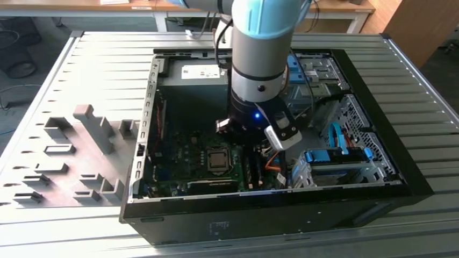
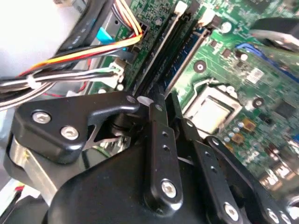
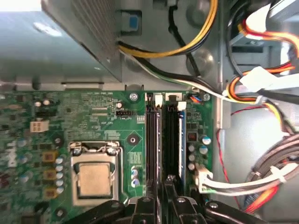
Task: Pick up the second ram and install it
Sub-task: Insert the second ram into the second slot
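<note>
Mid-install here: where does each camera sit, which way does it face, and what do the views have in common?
Exterior view: off the arm, raised, looking down into the open computer case; shows the arm and gripper lowered over the motherboard.
First wrist view: on the arm, looking straight down past the gripper's links at the memory slots and processor socket.
Second wrist view: on the arm, looking obliquely past the gripper's black links along the slots.
All three share the slots and socket.

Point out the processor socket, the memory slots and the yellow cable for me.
processor socket (image 3: 95, 179), first wrist view, on its metal lid.
memory slots (image 3: 163, 140), first wrist view, midway along the black slots.
yellow cable (image 3: 187, 45), first wrist view, on its curved stretch.
</note>
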`<state>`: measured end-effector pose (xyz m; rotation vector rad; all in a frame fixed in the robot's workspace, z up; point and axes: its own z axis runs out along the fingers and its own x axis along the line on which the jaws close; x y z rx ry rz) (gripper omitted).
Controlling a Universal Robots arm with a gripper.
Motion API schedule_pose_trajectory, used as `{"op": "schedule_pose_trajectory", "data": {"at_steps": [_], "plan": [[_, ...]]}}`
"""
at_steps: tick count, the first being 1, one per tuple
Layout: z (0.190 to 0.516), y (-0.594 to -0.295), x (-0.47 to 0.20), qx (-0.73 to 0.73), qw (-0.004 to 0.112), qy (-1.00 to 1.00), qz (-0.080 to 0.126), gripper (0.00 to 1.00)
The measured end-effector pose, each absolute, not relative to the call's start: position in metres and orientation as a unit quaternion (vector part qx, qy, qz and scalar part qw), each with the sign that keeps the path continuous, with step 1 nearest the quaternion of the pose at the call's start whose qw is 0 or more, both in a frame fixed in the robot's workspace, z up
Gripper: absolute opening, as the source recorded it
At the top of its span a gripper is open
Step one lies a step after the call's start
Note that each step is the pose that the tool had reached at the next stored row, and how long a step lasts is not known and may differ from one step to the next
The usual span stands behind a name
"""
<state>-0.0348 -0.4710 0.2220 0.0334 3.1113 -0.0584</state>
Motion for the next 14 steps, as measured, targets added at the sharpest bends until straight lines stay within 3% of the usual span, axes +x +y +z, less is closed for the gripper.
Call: {"op": "schedule_pose_trajectory", "data": {"at_steps": [3,7,14], "plan": [[0.235,-0.470,-0.035,0.011,0.015,1.000,-0.019,0.22],[0.251,-0.467,-0.035,0.011,0.015,1.000,-0.023,0.11],[0.254,-0.467,-0.035,0.011,0.015,1.000,-0.024,0.11]]}}
